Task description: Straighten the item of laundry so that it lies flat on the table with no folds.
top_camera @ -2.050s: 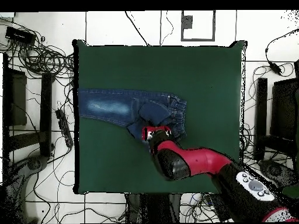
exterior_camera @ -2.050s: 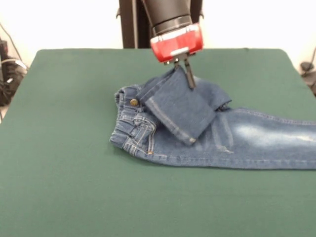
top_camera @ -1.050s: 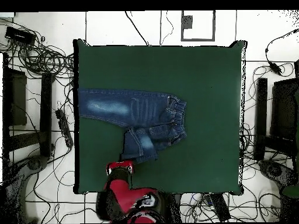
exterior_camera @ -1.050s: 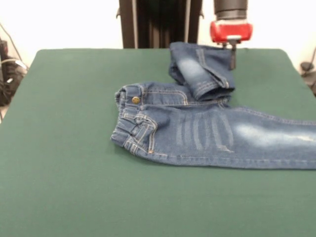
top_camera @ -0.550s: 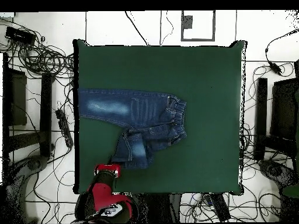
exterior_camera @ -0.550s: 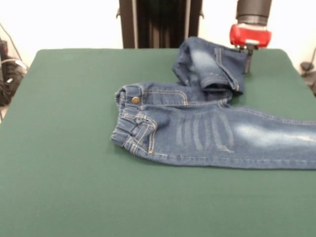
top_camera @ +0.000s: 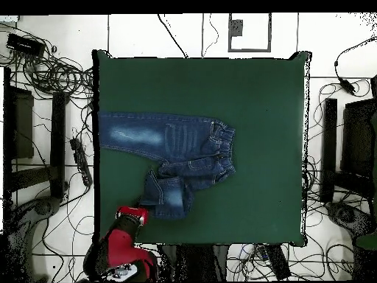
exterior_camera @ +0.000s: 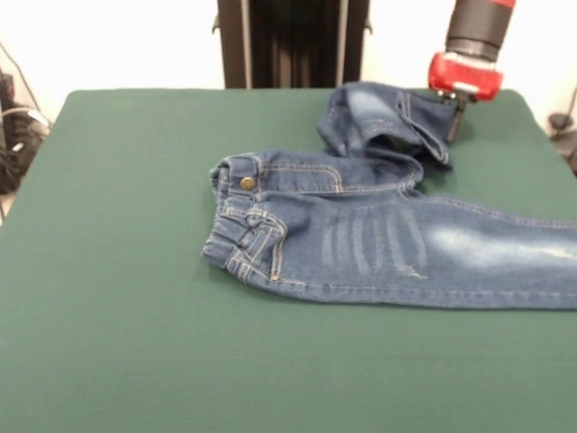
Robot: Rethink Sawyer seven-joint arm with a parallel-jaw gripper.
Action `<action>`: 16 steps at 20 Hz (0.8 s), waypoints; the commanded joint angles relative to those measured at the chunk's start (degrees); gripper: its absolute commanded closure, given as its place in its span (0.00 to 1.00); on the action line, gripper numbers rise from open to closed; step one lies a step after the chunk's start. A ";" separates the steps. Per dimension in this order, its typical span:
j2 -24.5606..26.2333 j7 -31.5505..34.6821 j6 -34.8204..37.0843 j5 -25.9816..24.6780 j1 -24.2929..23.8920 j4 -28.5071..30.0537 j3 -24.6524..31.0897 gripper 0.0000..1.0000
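A small pair of blue denim jeans [exterior_camera: 361, 239] lies on a wide table [exterior_camera: 135, 343] covered in dark green cloth. In the front view the elastic waistband [exterior_camera: 236, 236], with its metal button [exterior_camera: 245, 184], sits near the middle of the table and faces the left of the picture. One leg [exterior_camera: 487, 257] stretches flat toward the right edge of the picture, showing faded pale patches and tan stitching. The other leg [exterior_camera: 388, 122] bends away from the first toward the table's far right corner, bunched and partly raised off the cloth.

The robot's red and black arm comes down at the upper right. Its gripper [exterior_camera: 454, 122] meets the cuff end of that raised leg, and its dark fingers appear pressed together on the denim, though the contact is small and hard to see.

From overhead, the jeans [top_camera: 166, 140] lie across the left half of the table [top_camera: 265, 103]. The straight leg reaches the table's left edge. The bent leg [top_camera: 166, 193] points toward the lower left, where the gripper [top_camera: 137, 214] touches its end near the table's edge.
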 commanded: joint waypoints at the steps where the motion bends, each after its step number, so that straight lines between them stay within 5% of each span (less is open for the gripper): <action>1: -4.36 8.24 10.69 12.33 4.48 -7.58 5.83 1.00; 11: -7.80 7.14 18.17 22.97 10.35 -10.84 5.66 1.00; 16: -5.51 6.05 19.30 28.33 12.54 -14.39 5.24 1.00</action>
